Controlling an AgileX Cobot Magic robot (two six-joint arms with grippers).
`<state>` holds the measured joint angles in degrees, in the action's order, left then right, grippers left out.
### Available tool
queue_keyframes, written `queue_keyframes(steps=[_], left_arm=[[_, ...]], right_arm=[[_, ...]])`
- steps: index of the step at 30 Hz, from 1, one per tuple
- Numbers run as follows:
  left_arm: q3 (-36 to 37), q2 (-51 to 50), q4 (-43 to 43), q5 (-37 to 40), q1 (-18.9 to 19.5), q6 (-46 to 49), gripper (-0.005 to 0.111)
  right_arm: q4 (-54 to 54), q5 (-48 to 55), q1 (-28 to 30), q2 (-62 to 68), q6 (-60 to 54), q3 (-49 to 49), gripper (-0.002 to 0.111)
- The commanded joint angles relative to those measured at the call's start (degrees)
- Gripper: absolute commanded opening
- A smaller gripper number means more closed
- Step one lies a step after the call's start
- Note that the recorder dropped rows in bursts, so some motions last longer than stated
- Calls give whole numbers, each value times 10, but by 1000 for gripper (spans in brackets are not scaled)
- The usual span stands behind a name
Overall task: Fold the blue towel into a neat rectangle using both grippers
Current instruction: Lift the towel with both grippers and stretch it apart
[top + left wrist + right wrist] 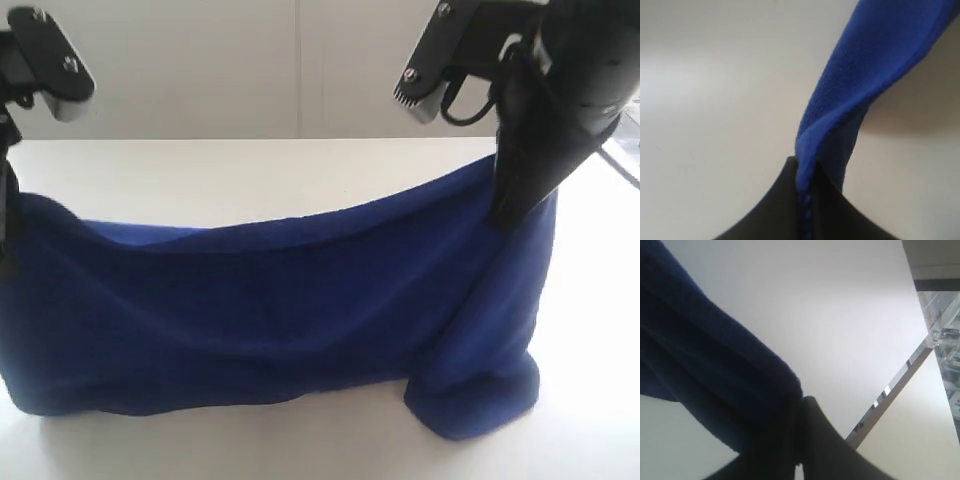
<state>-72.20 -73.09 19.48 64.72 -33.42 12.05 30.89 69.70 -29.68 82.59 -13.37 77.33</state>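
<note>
Plainly, the blue towel (280, 310) hangs like a slack hammock between the two arms, with its lower edge resting on the white bench (250, 170).

At nine o'clock in the exterior view, the left gripper (804, 169) has its fingers (770, 210) pressed together on one upper corner. The wrist view shows the hem caught in the slit between them. From there the top edge dips, then climbs across the middle toward two o'clock. There the right gripper (801, 405) is clamped on the other upper corner and holds it higher than the left one. Below that, at five o'clock, the cloth has slumped into a rounded heap on the bench.

The towel looks light, limp and quite soft, so it should keep no shape of its own and drape wherever it is unsupported. The terry pile probably gives the fingers good purchase and makes slipping unlikely. The corners at the hem seem the best place to hold it, pinched well in from the edge. With both at even height and gently drawn apart, the top edge should straighten and the heap pull flat.
</note>
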Motion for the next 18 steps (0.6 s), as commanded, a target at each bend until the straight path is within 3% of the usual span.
queue_keyframes(steps=[1, 5, 11, 18], left_arm=[[35, -43, 29, -76, 25, -8, 0], [57, -107, 100, -212, 67, -65, 0], [59, -178, 124, -322, 105, -74, 0], [59, -261, 181, -463, 147, -74, 0]], right_arm=[[73, -64, 1, 59, 48, -9, 0], [195, -123, 6, 134, 138, -9, 0], [221, -197, 32, 203, 189, -9, 0], [338, -249, 61, 289, 303, -9, 0]])
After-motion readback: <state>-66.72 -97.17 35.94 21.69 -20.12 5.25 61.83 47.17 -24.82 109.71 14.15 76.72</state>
